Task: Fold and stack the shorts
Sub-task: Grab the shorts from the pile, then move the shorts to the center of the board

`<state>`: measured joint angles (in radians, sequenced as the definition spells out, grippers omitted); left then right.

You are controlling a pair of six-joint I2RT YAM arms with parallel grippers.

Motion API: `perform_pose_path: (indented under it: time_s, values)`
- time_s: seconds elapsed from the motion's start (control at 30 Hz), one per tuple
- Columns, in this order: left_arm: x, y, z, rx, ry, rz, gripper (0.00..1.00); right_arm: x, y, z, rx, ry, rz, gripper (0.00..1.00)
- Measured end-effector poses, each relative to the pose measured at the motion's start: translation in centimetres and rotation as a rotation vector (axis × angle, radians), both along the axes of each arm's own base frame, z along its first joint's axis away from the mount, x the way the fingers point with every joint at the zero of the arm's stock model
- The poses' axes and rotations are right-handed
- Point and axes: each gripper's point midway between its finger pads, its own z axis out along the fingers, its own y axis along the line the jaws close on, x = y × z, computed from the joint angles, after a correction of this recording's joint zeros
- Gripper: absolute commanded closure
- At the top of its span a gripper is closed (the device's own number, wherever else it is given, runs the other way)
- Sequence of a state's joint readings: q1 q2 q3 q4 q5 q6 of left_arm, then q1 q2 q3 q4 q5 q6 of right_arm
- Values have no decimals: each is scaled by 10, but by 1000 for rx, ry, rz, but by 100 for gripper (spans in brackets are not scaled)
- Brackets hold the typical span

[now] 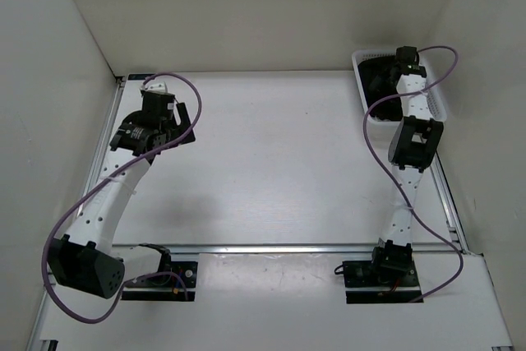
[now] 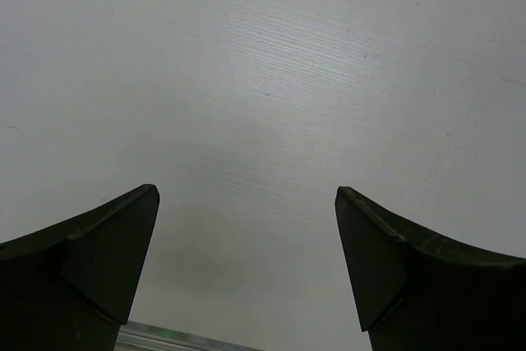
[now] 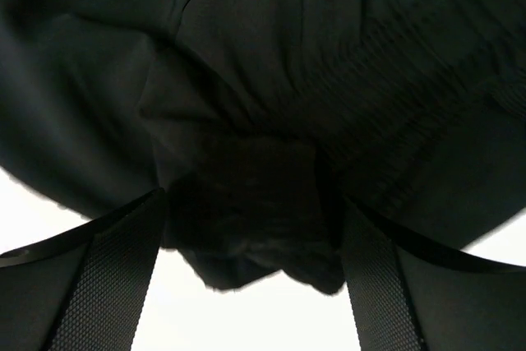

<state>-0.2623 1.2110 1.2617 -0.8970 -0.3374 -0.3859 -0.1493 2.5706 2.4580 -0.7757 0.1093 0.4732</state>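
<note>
Mostly black in the right wrist view: the shorts fill nearly the whole frame. The soft fabric is rumpled, with a gathered, ribbed band running off to the upper right. No lettering can be made out. From the top camera they show only as a dark mass inside the white mesh basket, at the far right corner of the table.

Right gripper: down in the basket, right on the cloth. Jaws spread. A bunched wad of fabric sits between them and meets both inner faces. Below the wad a bright white surface shows, with no detail in it.

Right arm: stretched from its base straight out to the basket, a purple cable looping beside it.

Left gripper: jaws wide apart with nothing between them, hanging over bare pale wood-grain tabletop. A strip of metal rail shows at the bottom edge of that view.

Left arm: bent over the far left part of the table, well apart from the basket and the shorts.
</note>
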Motion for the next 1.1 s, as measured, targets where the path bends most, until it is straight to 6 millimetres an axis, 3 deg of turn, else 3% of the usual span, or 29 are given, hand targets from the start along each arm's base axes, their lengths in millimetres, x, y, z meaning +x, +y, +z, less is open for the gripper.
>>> perform_pose_path:
  time_s: [0.07,0.17,0.23,0.3,0.33,0.47,0.57,0.67,0.77,0.83,0.97,1.03,1.1]
  values:
    - [1,-1,-2,-6,6,7,0,5,-1,-6,1,-10,-10,21]
    - [2,-1,-6,-12,15,17,0,13,-5,-13,-7,-26,-23,50]
    - [4,-2,-9,-10,27,21,0,16,-8,-19,-7,-31,-36,81]
    - [6,-2,-14,-9,42,26,0,18,-9,-22,-2,-36,-43,95]
    - [7,-3,-17,-7,50,26,0,19,-9,-22,6,-39,-52,100]
    - [10,-4,-20,-15,62,35,0,19,-10,-11,15,-58,-68,100]
    - [11,-9,-18,-41,59,24,0,16,-5,22,-1,-92,-48,100]
    - [11,-16,-13,-75,66,-4,0,18,11,92,-28,-208,6,100]
    - [11,-22,-5,-116,67,-26,0,9,48,200,-39,-401,92,100]
    - [11,-24,1,-149,69,-36,0,-13,84,287,-58,-567,169,100]
    - [10,-9,14,-207,64,5,0,-92,180,435,-72,-884,380,100]
    - [10,2,26,-229,45,30,0,-144,232,485,-35,-1010,513,100]
    - [10,12,41,-247,12,55,0,-191,267,516,17,-1095,624,100]
